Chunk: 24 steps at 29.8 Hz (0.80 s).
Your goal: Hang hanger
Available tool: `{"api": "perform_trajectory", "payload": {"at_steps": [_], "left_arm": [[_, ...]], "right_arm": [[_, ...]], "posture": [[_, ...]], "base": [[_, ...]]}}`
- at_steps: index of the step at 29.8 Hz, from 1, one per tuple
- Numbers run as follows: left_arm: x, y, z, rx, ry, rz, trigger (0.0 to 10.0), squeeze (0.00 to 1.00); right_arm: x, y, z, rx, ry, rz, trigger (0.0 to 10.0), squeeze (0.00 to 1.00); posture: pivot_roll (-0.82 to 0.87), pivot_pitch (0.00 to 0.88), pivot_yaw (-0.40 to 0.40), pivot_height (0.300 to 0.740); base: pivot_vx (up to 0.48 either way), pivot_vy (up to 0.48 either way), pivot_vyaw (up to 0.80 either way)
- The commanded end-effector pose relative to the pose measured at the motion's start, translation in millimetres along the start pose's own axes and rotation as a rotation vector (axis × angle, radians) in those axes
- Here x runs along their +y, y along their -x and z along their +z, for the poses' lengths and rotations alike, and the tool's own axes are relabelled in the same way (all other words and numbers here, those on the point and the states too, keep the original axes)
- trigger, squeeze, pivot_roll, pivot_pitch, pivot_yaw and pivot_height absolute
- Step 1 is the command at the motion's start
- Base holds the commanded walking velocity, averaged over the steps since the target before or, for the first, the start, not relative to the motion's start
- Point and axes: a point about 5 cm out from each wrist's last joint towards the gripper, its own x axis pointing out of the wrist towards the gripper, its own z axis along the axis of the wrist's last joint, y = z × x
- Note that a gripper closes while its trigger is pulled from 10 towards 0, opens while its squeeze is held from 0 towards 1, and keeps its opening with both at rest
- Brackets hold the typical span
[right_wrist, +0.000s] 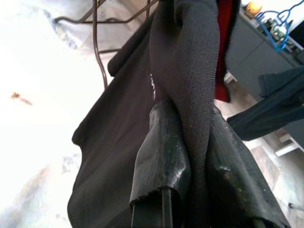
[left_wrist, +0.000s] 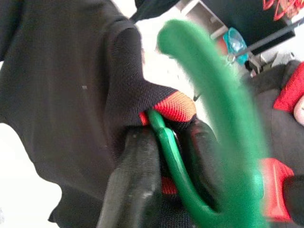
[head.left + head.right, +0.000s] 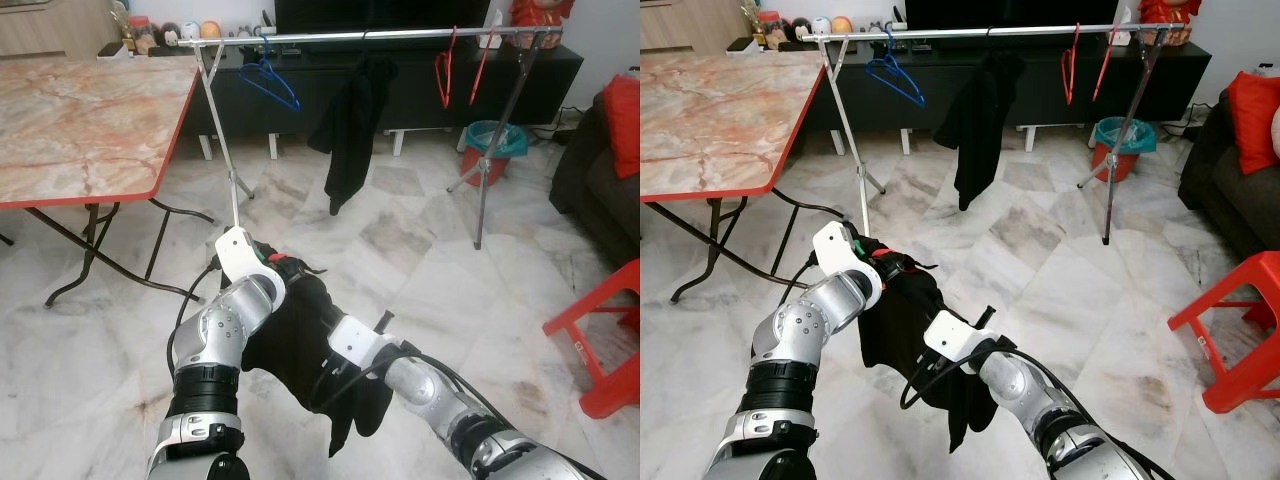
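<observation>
Low over the floor (image 3: 420,250), the left pincer (image 2: 166,166) pinches a green hanger (image 2: 223,123) that carries a black shirt (image 3: 300,340). Beside it, the right pincer (image 1: 190,156) squeezes the shirt's cloth. Far ahead stands the rail (image 3: 360,36).

Both arms are silver metal with rounded, jointed segments and black ribbed bands near the lower forearms. Each wrist carries a white housing: the left arm (image 3: 215,345) has one, the right arm (image 3: 440,395) a flatter one. Loose black cables loop beside both. The fingers (image 1: 159,159) are matte black.
</observation>
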Motion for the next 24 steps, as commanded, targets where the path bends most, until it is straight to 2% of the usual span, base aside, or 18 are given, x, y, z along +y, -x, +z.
{"api": "perform_trajectory", "payload": {"at_steps": [1,11,12,13,14,17,18,19,20,24], "left_arm": [[-9.7,-1.2,-0.6,0.004,-0.026,-0.021,0.0,0.00],[-10.1,-1.2,0.4,-0.001,-0.031,-0.028,0.0,0.00],[-10.2,-1.2,0.5,-0.002,-0.030,-0.029,0.0,0.00],[-10.3,-1.2,0.5,-0.003,-0.029,-0.030,0.0,0.00],[-10.4,-1.1,0.5,-0.004,-0.029,-0.031,0.0,0.00],[-10.6,-1.3,0.5,-0.007,-0.028,-0.033,0.0,0.00],[-10.6,-1.3,0.5,-0.007,-0.028,-0.033,0.0,0.00],[-10.7,-1.3,0.4,-0.007,-0.027,-0.033,0.0,0.00],[-10.7,-1.3,0.4,-0.007,-0.027,-0.033,0.0,0.00],[-11.1,-1.3,0.8,-0.013,-0.028,-0.035,0.0,0.00]], "right_arm": [[-3.1,-15.9,37.6,-0.176,0.030,0.006,0.0,0.00],[0.3,-21.7,47.4,-0.193,0.025,0.024,0.0,0.00],[2.7,-21.4,46.8,-0.190,0.015,0.031,4.4,0.00],[4.6,-20.7,45.9,-0.187,0.005,0.036,6.3,0.00],[6.2,-19.8,44.7,-0.183,-0.004,0.042,10.0,0.00],[6.5,-10.9,30.9,-0.147,-0.036,0.062,10.0,0.00],[5.2,-9.0,27.2,-0.134,-0.035,0.066,10.0,0.19],[4.3,-7.9,24.9,-0.127,-0.034,0.069,10.0,0.19],[3.8,-7.3,23.6,-0.122,-0.033,0.071,10.0,1.00],[-0.7,-3.0,11.7,-0.065,-0.052,0.104,10.0,1.00]], "posture": [[0.06,0.000,0.041,0.740],[0.06,0.000,0.043,0.740],[0.06,0.000,0.043,0.740],[0.06,0.000,0.044,0.740],[0.06,0.000,0.044,0.740],[0.06,0.000,0.042,0.740],[0.06,0.000,0.042,0.740],[0.06,0.000,0.042,0.740],[0.06,0.000,0.042,0.740],[0.06,0.000,0.039,0.740]], "base": [[0.000,0.000,0.00],[0.000,0.000,0.00],[0.000,0.000,0.00],[0.000,0.000,0.00],[0.000,0.000,0.00],[0.000,0.000,0.00],[0.000,0.000,0.00],[0.000,0.000,0.00],[0.000,0.000,0.00],[0.000,0.000,0.00]]}}
